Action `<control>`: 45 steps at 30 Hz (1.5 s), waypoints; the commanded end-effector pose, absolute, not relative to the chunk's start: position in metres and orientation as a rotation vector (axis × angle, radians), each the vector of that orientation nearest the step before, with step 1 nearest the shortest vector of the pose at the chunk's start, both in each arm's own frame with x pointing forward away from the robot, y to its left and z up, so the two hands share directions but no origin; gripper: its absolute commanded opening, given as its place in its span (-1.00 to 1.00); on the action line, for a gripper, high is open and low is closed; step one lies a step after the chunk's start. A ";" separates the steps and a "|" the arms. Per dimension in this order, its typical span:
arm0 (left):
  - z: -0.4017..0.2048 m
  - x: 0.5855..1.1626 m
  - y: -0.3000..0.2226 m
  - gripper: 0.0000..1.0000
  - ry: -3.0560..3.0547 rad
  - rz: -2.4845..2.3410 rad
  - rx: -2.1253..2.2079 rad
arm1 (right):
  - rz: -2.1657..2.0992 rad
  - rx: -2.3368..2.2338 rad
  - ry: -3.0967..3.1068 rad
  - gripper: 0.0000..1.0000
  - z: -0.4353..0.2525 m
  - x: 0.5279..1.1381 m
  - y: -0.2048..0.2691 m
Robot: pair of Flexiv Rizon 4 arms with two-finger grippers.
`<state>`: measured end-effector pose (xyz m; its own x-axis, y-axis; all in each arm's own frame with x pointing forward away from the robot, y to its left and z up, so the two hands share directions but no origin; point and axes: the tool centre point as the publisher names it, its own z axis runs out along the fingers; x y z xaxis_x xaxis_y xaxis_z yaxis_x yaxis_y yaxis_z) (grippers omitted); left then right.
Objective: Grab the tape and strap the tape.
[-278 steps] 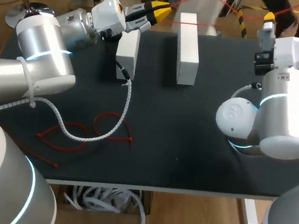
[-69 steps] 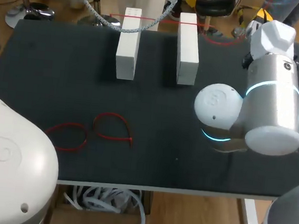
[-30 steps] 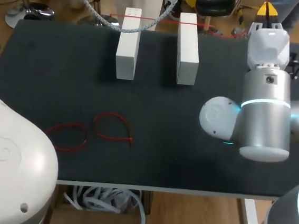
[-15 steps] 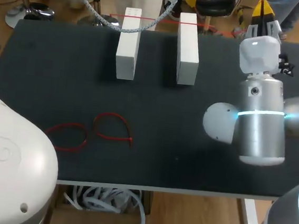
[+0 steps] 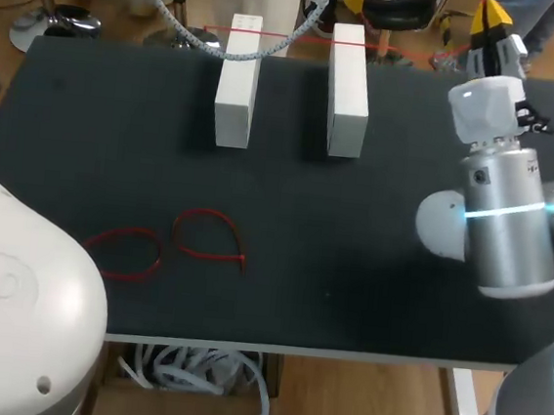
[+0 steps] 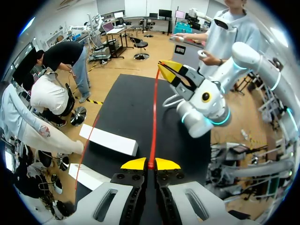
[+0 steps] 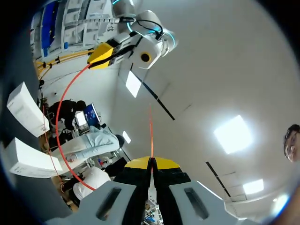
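Nearest you, two red loops (image 5: 206,235) lie on the table (image 5: 369,275), well apart from the work. Farther back, the red tape (image 5: 284,37) crosses the far ends of the two white blocks (image 5: 238,86). Your left gripper (image 6: 151,164) is pressed together on one end of another red tape. Your right gripper (image 7: 151,162) pinches the other end, up by the table's far right edge. Judge the tape light, thin and springy, probably slick, since it bows between the grippers rather than hanging limp. Hold it close to the ends, flat across the pads, and avoid jerks that could let it slip.
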<state>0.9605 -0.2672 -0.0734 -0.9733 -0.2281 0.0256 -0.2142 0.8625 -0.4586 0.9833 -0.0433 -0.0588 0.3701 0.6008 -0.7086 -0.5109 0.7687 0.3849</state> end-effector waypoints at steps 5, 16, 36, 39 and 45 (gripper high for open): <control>-0.072 0.961 -0.268 -1.00 3.006 -0.726 -0.360 | 0.603 0.202 1.098 -1.00 -0.063 0.965 -0.044; -0.072 0.961 -0.268 -1.00 3.006 -0.726 -0.360 | 0.518 0.287 1.263 -1.00 -0.064 0.945 -0.034; -0.072 0.961 -0.268 -1.00 3.006 -0.726 -0.360 | 0.477 0.349 1.409 -1.00 -0.050 0.925 -0.006; -0.072 0.961 -0.268 -1.00 3.006 -0.726 -0.360 | 0.491 0.338 1.407 -1.00 -0.046 0.925 -0.002; -0.072 0.961 -0.268 -1.00 3.006 -0.726 -0.360 | 0.599 0.362 1.410 -1.00 -0.033 0.926 0.006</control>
<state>0.9604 -0.2670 -0.0735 -0.9733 -0.2281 0.0254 -0.2141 0.8624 -0.4586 0.9262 0.0037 -0.0419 0.0857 0.5625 -0.8224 -0.2265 0.8148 0.5337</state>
